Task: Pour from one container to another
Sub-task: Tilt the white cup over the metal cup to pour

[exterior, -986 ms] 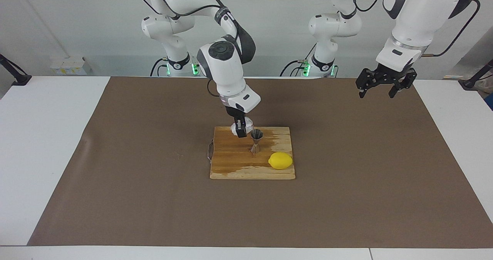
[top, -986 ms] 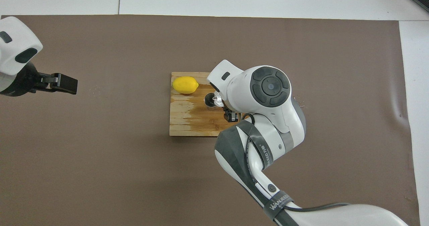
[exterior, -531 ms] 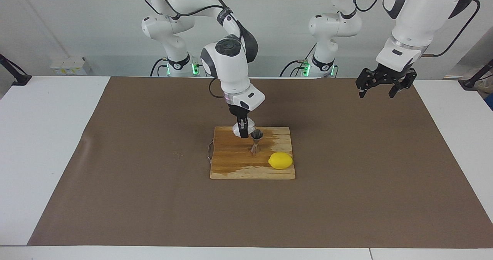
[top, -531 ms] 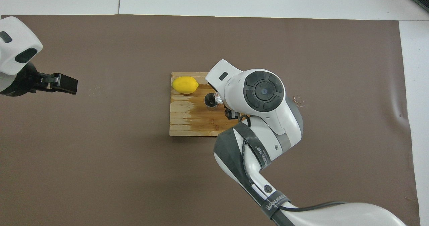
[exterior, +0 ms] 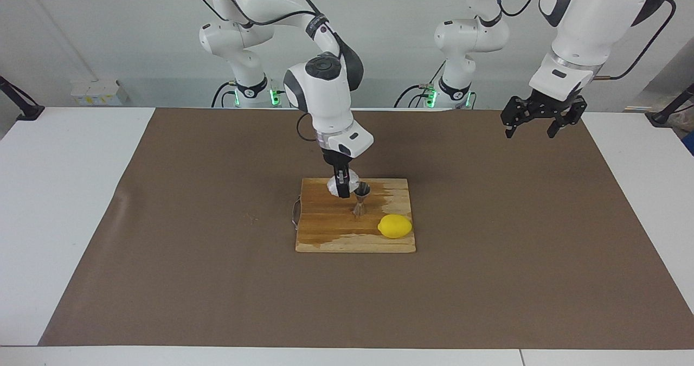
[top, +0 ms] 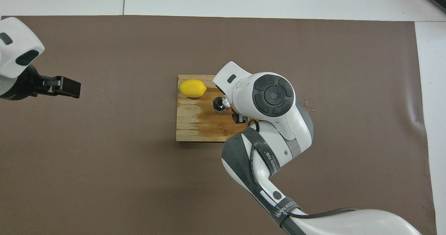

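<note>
Cup (exterior: pixel 351 180), whitish and translucent, is clenched in the right gripper (exterior: pixel 342 184) just above the board (exterior: pixel 331 228), its rim touching or nearly touching the mouth of the jigger (exterior: pixel 361 198). That jigger stands upright near the board's middle; in the facing view a lemon (exterior: pixel 394 226) lies at its 4 o'clock. Over the desk (exterior: pixel 76 203) mat (exterior: pixel 488 246), the left gripper (exterior: pixel 538 117) waits with fingers spread.

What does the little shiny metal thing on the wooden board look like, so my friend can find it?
Find the wooden cutting board in the middle of the brown mat. The small shiny steel hourglass-shaped jigger stands upright on it, nearer to the robots than the yellow lemon. It is the only metal thing there, pinched at the waist.
</note>
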Available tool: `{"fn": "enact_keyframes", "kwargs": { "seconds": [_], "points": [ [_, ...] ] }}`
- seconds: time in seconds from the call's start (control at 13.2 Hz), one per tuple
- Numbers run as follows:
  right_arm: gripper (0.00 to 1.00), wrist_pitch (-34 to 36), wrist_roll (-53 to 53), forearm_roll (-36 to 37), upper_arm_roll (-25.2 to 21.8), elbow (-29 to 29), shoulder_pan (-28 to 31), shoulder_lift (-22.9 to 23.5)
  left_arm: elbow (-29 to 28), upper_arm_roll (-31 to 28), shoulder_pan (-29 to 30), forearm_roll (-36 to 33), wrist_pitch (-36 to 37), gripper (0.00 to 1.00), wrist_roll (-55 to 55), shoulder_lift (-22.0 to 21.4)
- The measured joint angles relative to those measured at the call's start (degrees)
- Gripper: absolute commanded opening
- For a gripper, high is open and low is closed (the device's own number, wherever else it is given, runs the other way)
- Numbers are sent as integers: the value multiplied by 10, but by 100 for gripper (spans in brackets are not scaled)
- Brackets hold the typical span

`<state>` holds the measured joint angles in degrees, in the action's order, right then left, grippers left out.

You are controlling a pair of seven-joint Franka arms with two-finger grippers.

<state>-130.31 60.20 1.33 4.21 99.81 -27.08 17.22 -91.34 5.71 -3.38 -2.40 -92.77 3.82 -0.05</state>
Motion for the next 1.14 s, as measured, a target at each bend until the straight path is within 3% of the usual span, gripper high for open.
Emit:
{"fn": "enact_keyframes", "kwargs": {
  "seconds": [1.14],
  "points": [
    [0,-30,8,-25,-2,-1,9,1,0,0,0,0,0,100,0,0]
  ]
}}
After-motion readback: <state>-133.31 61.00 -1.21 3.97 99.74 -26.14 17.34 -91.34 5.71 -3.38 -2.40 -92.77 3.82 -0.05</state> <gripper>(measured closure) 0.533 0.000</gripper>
